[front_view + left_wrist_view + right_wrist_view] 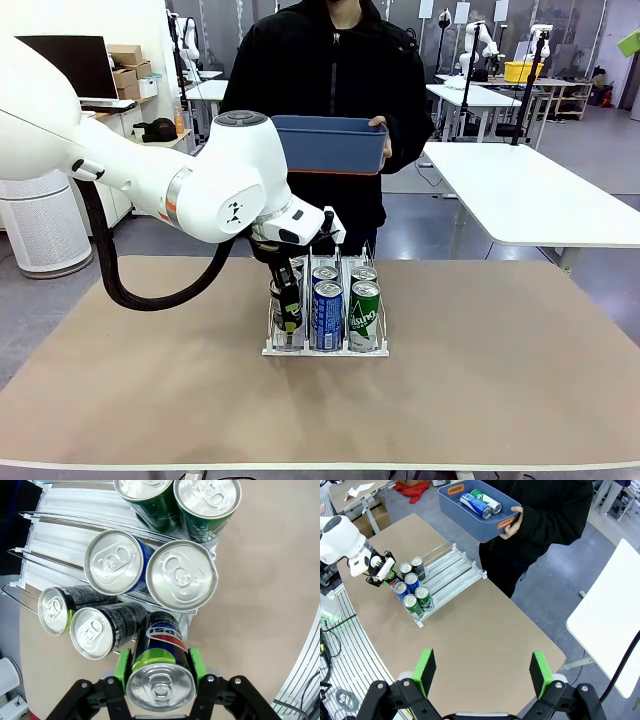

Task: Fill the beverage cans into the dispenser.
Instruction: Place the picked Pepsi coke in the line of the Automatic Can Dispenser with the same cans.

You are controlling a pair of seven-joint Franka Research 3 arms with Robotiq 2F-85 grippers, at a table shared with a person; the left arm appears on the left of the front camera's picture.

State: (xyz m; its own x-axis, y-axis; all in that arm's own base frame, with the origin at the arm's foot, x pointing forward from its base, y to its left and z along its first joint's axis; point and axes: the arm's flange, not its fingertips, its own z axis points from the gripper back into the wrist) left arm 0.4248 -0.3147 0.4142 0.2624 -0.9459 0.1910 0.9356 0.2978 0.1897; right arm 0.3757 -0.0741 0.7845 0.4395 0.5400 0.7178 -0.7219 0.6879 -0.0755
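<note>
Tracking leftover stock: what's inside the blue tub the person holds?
Two cans lie on their sides in the blue tub: one blue can, one green-and-white can. From the front, the tub's wall covers them; its floor beneath them is hidden.

Dispenser (300,352) runs from the table's (500,380) far edge to its middle. Cans (328,315) sit two deep per lane at the near end, with an extra can (160,680) pinched in the left gripper (160,662) right at the left lane's front.
</note>
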